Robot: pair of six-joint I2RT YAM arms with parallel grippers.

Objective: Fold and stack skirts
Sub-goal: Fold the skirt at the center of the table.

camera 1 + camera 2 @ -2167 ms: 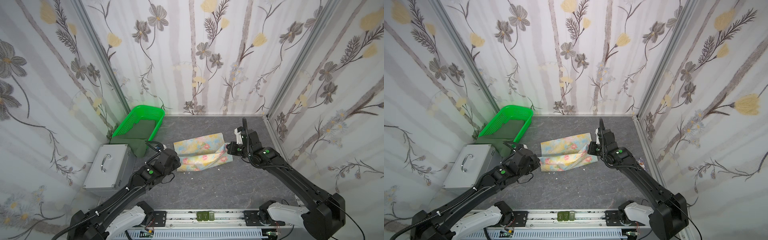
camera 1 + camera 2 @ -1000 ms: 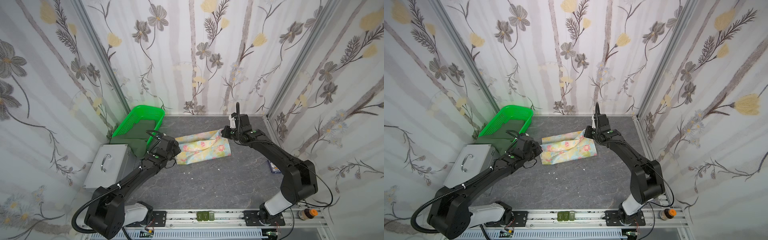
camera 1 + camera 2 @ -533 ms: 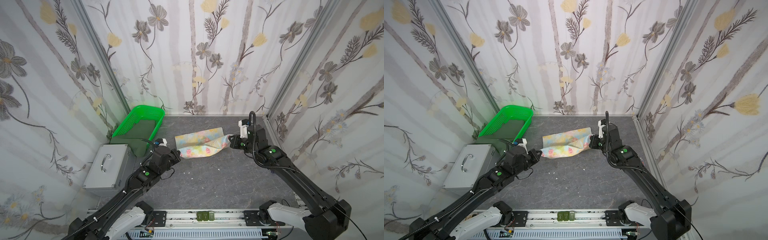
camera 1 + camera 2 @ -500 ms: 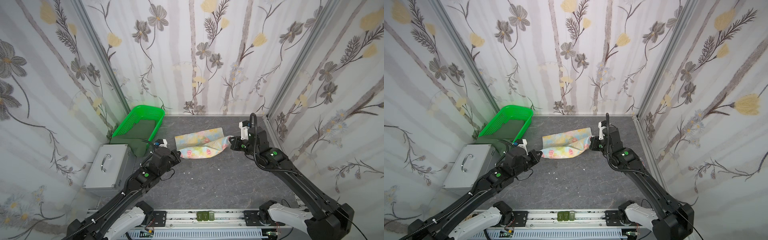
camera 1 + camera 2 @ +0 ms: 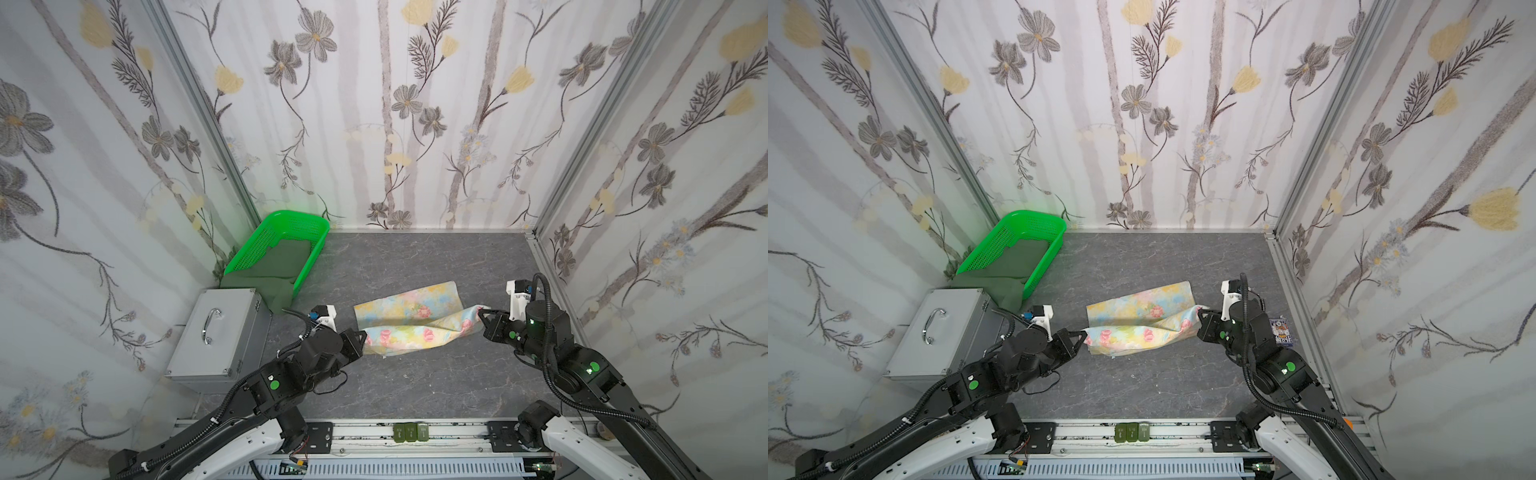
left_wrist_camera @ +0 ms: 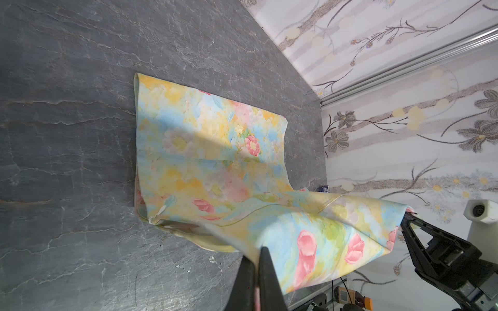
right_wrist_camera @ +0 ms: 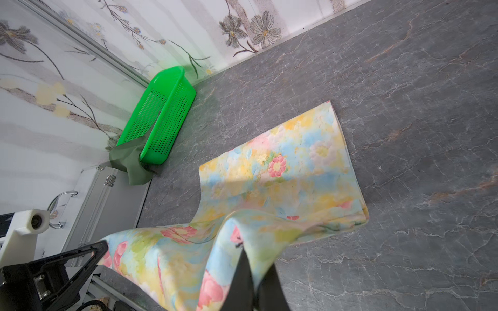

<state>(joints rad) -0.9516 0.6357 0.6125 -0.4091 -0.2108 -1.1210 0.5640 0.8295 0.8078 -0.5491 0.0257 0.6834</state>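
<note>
The left gripper (image 5: 363, 337) has its jaws pressed together on one near corner of the pastel floral skirt (image 5: 409, 320). In the left wrist view the two black fingers (image 6: 265, 269) meet with the cloth edge pinched between them. The right gripper (image 5: 482, 322) is likewise closed, pinching the opposite near corner, and the right wrist view shows its fingers (image 7: 242, 272) clamped on the hem.

Between the two grips the near edge of the floral skirt is lifted off the tabletop (image 5: 415, 382) and sags in a loose fold. Its far part lies flat on the gray stone-look surface in both top views.

The floral skirt sits well apart from the bright green mesh basket (image 5: 249, 249), toward the right arm's side and nearer the robot's base than the basket.

The dark green skirt (image 5: 286, 262) lies inside the basket. It spills over the basket's near end onto the tabletop, where it touches the silver metal case (image 5: 220, 332).

That case stands just beside the basket's near end, closed, with its handle on top.

Far from the basket, by the wall on the right arm's side, a small blue packet (image 5: 1281, 330) lies flat in a top view.
</note>
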